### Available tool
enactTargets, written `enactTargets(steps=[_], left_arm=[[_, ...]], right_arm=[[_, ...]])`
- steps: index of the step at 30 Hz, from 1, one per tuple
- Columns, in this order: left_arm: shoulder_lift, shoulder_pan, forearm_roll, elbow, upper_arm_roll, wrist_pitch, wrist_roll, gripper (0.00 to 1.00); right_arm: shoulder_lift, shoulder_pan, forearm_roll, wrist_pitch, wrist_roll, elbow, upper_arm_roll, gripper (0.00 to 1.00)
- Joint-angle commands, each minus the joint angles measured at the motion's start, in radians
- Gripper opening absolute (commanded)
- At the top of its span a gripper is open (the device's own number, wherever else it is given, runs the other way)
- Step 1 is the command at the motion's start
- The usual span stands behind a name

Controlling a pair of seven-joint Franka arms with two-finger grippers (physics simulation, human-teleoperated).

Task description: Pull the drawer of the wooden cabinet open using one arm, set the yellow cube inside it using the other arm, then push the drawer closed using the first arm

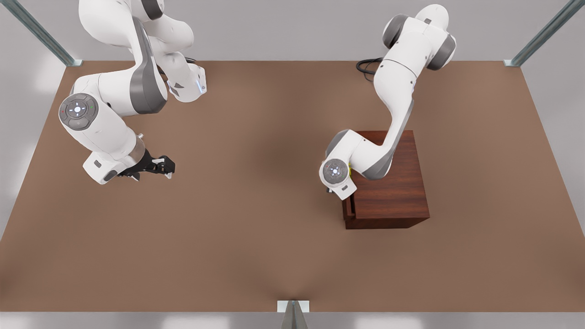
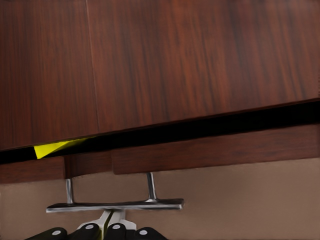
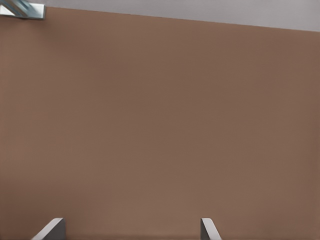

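Two grippers are in the scene. The left gripper (image 2: 107, 225) sits at the cabinet front, on the front view's right. In the left wrist view its fingers (image 2: 102, 220) are pressed together against the silver bar handle (image 2: 116, 205); no gap shows between them and they do not wrap the bar. In the front view this gripper is hidden under its own wrist (image 1: 337, 176), which hangs just off the cabinet's left face.

The handle stands off the drawer (image 2: 210, 150) on two short posts. The drawer front projects slightly from the wooden cabinet (image 1: 388, 183), leaving a narrow dark slot between the cabinet top and the drawer front. A sliver of the yellow cube (image 2: 52, 147) shows in that slot, inside the drawer near one end. In the front view a thin yellow edge (image 1: 349, 170) shows between the wrist and the cabinet top.

The right gripper (image 1: 165, 167) is on the front view's left, well apart from the cabinet. It points toward the scene's middle and hangs above the brown table (image 1: 256, 228). Its fingers (image 3: 210, 229) are spread wide and hold nothing; bare tabletop lies between them in the right wrist view. This arm waits.

The cabinet stands on the table right of centre, with its drawer face turned toward the front view's left. Metal frame posts (image 1: 41, 32) rise at the far table corners.
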Motion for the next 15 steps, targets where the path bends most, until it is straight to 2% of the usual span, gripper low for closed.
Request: enactTargets(steps=[1, 7, 8, 9, 11, 15], left_arm=[[-0.003, 0.003, -0.001, 0.000, 0.009, -0.043, 0.160, 0.21], [-0.027, 0.011, -0.008, 0.008, 0.017, -0.073, 0.208, 0.23], [-0.040, 0.011, -0.036, 0.012, 0.015, -0.073, 0.208, 0.69], [-0.047, 0.008, -0.076, 0.052, 0.010, -0.072, 0.206, 1.00], [-0.092, 0.017, -0.128, 0.093, 0.014, -0.076, 0.292, 1.00], [-0.178, 0.210, -0.032, 0.112, 0.020, -0.198, 1.114, 1.00]], right_arm=[[-0.001, 0.001, 0.001, 0.000, -0.045, 0.000, 0.000, 1.00], [-0.001, 0.001, -0.001, 0.000, -0.045, 0.002, 0.000, 1.00], [-0.001, 0.001, -0.001, 0.000, -0.045, 0.000, 0.000, 1.00], [-0.001, 0.001, -0.001, 0.000, -0.045, 0.002, 0.001, 1.00], [-0.001, 0.001, -0.001, 0.000, -0.045, 0.002, 0.001, 1.00], [-0.001, 0.005, -0.001, 0.001, -0.045, 0.002, 0.001, 1.00]])
